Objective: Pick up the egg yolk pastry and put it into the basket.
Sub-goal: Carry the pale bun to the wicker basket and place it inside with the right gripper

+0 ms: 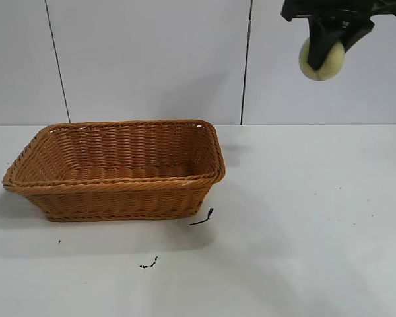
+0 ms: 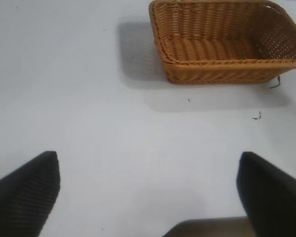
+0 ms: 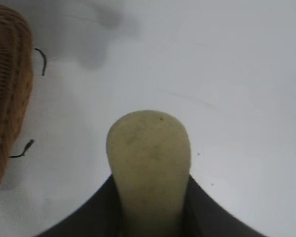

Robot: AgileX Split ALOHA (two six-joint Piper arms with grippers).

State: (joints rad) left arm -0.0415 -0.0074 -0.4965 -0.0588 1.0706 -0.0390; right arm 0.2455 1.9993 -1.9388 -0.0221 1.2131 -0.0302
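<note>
While raised high above desk (image 1: 317, 218), right gripper (image 1: 325, 51) jaws pinch egg yolk pastry (image 1: 322, 59) between them, pastry bulging past tips. Basket (image 1: 119, 191) apart, below. Left gripper (image 2: 148, 192) jaws spread, nothing between.

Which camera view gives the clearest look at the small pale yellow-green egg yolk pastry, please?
The right wrist view: the pale yellow-green egg yolk pastry shows large in the frame, clamped in the right gripper. The exterior view shows it small, held high right of the basket. The left wrist view misses it.
</note>
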